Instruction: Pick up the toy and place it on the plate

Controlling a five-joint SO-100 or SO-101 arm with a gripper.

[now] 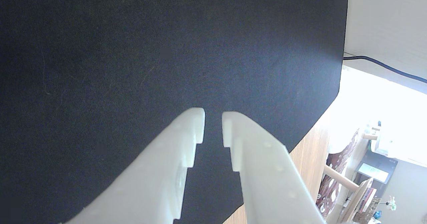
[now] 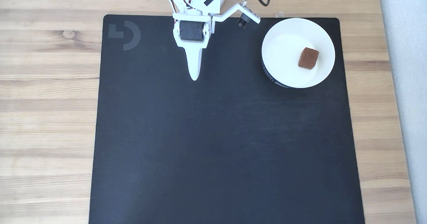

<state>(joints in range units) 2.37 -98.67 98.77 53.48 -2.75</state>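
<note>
White plastic makes up the whole arm [image 2: 196, 10], which is reaching in from the top edge of the fixed view and pointing its gripper [image 2: 194, 77] down the picture, over the upper part of the black mat [image 2: 220, 144]. Its servo body is sitting just behind the fingers, with wires looping off behind it and a small camera [image 2: 243, 19] sticking out on a bracket toward the plate. From this angle the two fingers are lining up into one narrow tapering tip.

In the wrist view the gripper [image 1: 213, 114] is showing both white fingers [image 1: 173, 157] rising from the bottom edge, their tips standing slightly apart with a slim strip of mat showing between them and nothing in the gap. A dark cable [image 1: 383, 67] is running along the pale surface beyond the mat's edge.

Well to the right in the fixed view, the reddish-brown toy [image 2: 308, 58] is lying inside the white plate [image 2: 280, 50], right of its middle. The plate is resting on the mat's upper right corner, on a wooden table [image 2: 46, 100].
</note>
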